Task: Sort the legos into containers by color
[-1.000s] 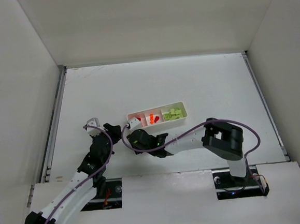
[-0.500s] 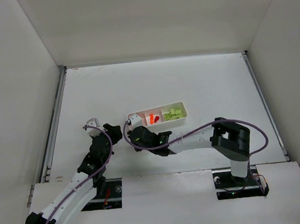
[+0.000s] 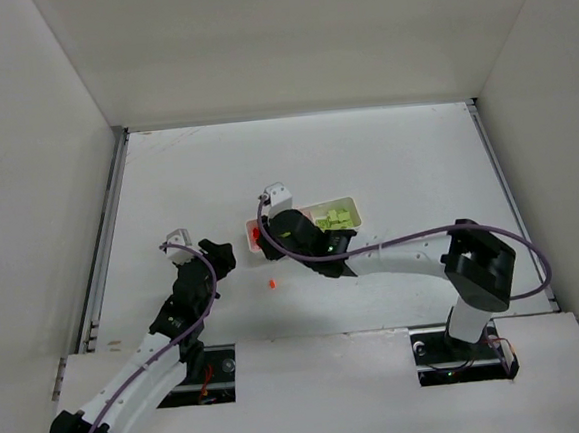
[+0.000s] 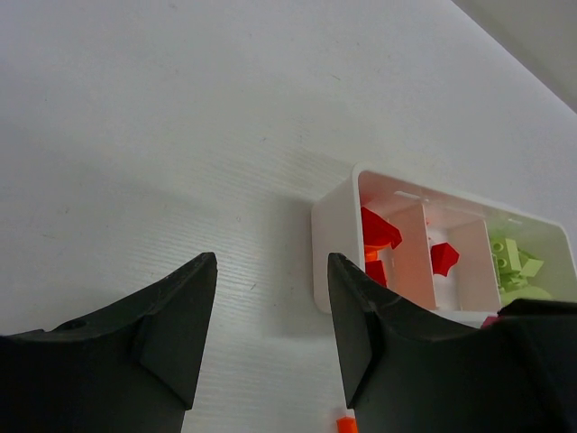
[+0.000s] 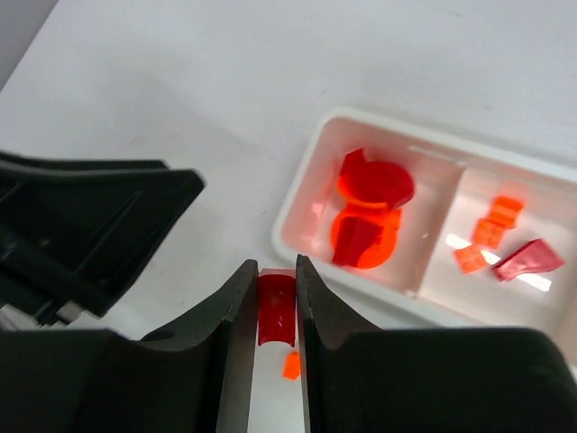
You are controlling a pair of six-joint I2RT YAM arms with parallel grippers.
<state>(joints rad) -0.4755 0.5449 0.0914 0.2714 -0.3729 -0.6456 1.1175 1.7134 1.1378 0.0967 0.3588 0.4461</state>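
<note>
**Red piece pinched just off the tray's red end**

Landmark: long, shallow white plastic tray [image 3: 355,207] with three square compartments in a row, lying on the white table [image 3: 385,149].

Right gripper [image 5: 276,269]: fingers pressed in on a small red plastic piece [image 5: 277,311], one finger on each side. The piece sits just outside the tray's end wall, off its near corner, beside the compartment that holds red. Cannot tell how high it is above the table.

Left gripper [image 4: 270,298]: jaws about half open, nothing between them. It stands near that same end of the tray, apart from it, with the end wall ahead of it.

Tray contents:
- The end compartment nearest both grippers holds round red pieces [image 5: 371,185], at least two, overlapping.
- The middle compartment holds small bright orange bricks [image 5: 491,225] and one darker red wedge [image 5: 528,259].
- The far compartment holds pale yellow-green pieces [image 3: 335,216], heaped together.

Loose: one tiny orange piece [image 3: 273,283] lies on the table on the near side of the tray, apart from it. In the right wrist view it shows just below the pinched red piece.
</note>
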